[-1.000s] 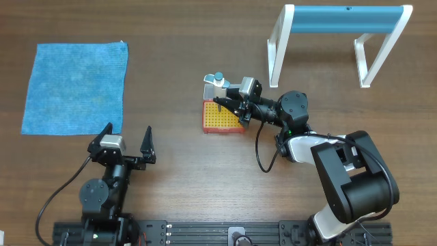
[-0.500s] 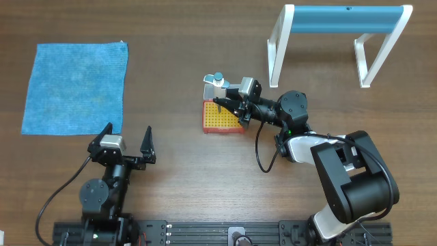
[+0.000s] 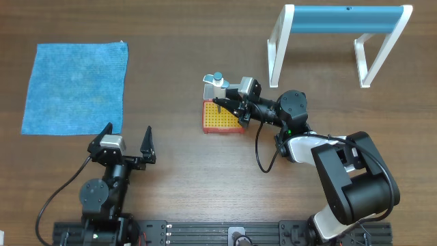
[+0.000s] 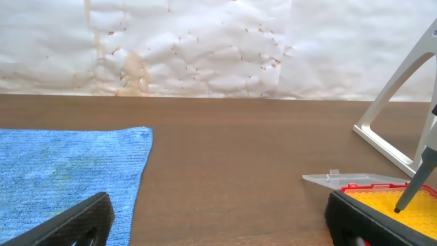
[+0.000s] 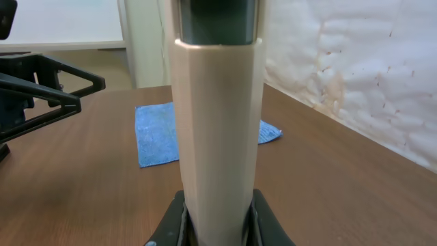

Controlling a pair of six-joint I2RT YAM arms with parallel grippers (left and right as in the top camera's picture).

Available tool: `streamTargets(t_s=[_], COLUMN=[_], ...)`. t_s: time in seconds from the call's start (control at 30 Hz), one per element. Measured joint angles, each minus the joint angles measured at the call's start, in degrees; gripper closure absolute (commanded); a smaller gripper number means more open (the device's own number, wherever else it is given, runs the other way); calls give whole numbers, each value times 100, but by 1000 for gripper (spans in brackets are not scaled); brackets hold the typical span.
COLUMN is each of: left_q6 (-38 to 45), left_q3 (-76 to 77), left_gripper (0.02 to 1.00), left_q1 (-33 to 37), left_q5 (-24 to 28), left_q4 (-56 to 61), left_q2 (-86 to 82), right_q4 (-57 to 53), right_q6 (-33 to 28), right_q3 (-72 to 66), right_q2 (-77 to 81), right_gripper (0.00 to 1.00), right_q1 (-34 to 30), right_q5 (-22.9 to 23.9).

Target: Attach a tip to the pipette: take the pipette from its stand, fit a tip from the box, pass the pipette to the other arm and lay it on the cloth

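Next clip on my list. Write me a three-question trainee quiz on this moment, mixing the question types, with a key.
1. True or false: the pipette hangs on the stand.
2. What holds the pipette? A) a person's hand B) the right claw C) nothing
3. Fill in: the pipette's lower end is at the ____.
Key: 1 false; 2 B; 3 tip box.
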Motion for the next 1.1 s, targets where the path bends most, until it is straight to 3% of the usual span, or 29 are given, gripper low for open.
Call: streamTargets(t_s=[1.1], left_q6=[0], left_q3=[0], left_gripper=[20], left_q1=[0], left_q5=[0], left_q4=[-2], left_q2=[0], right_q4=[-175], right_q6=[-2], right_q3=[83], right_q2=[-15], right_gripper=[925], right_q1=[111], right_q5=[-20])
